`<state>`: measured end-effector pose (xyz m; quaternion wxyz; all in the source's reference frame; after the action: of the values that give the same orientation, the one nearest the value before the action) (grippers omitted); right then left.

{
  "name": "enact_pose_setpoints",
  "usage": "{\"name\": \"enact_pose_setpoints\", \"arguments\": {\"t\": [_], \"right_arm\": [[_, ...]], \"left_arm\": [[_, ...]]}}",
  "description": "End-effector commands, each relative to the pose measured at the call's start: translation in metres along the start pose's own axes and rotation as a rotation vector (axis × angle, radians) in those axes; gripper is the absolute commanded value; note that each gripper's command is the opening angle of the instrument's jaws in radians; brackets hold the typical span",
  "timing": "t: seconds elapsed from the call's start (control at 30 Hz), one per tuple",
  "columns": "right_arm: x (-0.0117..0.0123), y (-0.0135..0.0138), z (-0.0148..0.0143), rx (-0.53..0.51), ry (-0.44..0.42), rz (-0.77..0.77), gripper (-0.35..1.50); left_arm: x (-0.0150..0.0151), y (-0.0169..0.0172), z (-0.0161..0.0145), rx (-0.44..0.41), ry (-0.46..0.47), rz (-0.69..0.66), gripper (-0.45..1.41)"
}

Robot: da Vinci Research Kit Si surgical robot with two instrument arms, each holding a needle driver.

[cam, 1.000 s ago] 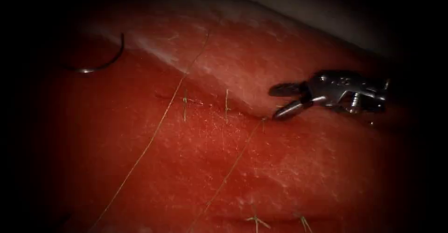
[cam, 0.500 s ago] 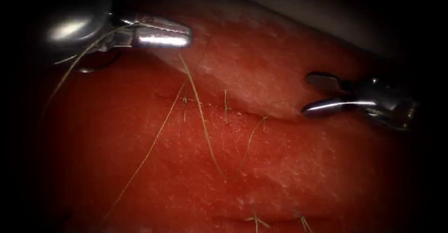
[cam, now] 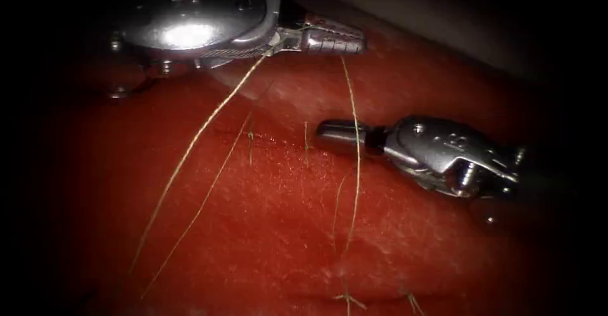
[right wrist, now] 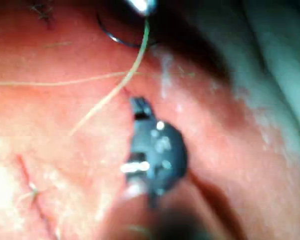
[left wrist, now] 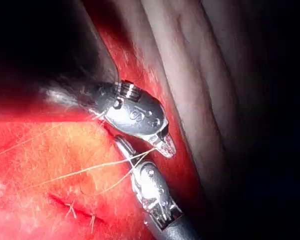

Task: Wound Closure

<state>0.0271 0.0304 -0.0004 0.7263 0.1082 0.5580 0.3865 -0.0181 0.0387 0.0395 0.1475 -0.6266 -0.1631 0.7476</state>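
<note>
My left claw (cam: 354,42) clamps the thread (cam: 356,158) above the tissue (cam: 266,227); right claw (cam: 329,133), together, holds nothing (needle (right wrist: 115,36) lies free).

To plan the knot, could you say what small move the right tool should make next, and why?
Probably wind the right tool once round the thread: the left tool holds that thread, it crosses the right tool's tip, which holds nothing; the needle lies free on the tissue.
</note>
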Motion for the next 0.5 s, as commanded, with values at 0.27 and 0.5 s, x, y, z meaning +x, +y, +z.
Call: {"name": "enact_pose_setpoints", "arguments": {"t": [0.27, 0.5], "right_arm": [[0.0012, -0.0014, -0.0005, 0.037, 0.086, 0.006, -0.35], [0.0022, -0.0018, -0.0015, -0.01, 0.195, 0.024, -0.35]], "left_arm": [[-0.0069, -0.0028, 0.002, 0.015, -0.008, 0.041, -0.35], [-0.0119, -0.0039, 0.0034, 0.028, -0.029, 0.039, -0.35]]}}
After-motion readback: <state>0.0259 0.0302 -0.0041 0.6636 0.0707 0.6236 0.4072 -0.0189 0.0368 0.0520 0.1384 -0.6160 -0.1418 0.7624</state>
